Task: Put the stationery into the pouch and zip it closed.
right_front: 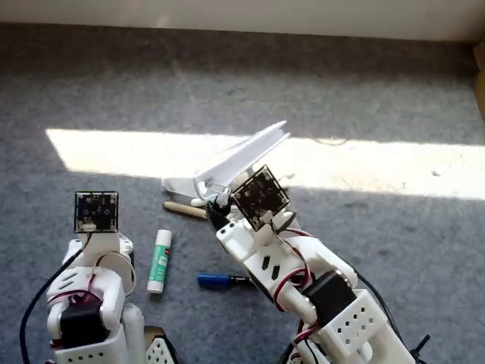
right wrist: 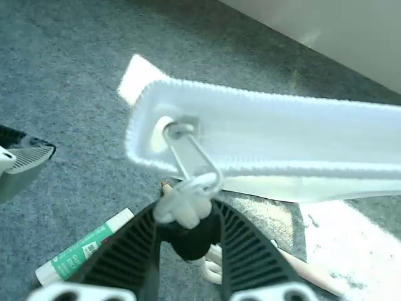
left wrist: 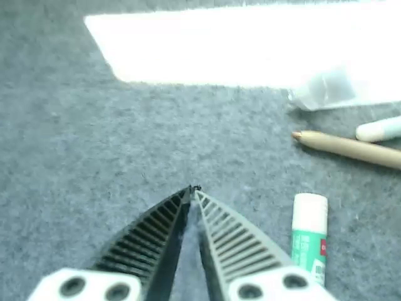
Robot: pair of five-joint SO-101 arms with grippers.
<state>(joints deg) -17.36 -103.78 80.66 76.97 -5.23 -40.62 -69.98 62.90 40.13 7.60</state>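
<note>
A white translucent pouch (right_front: 244,155) stands tilted up off the grey carpet, one end still on the floor. My right gripper (right wrist: 187,216) is shut on the pouch's zipper pull (right wrist: 188,164), seen in the high view at the pouch's low end (right_front: 219,203). On the carpet lie a green-and-white glue stick (right_front: 159,260), a blue pen (right_front: 220,280), a wooden pencil (right_front: 184,208) and a small white stick (left wrist: 378,130). My left gripper (left wrist: 192,189) is shut and empty, low over bare carpet, a little to the side of the glue stick (left wrist: 310,233).
A bright strip of sunlight (right_front: 379,163) crosses the carpet behind the pouch. A pale wall base (right_front: 242,14) runs along the far edge. The pencil (left wrist: 349,148) and the pouch's corner (left wrist: 326,91) lie beyond the left gripper.
</note>
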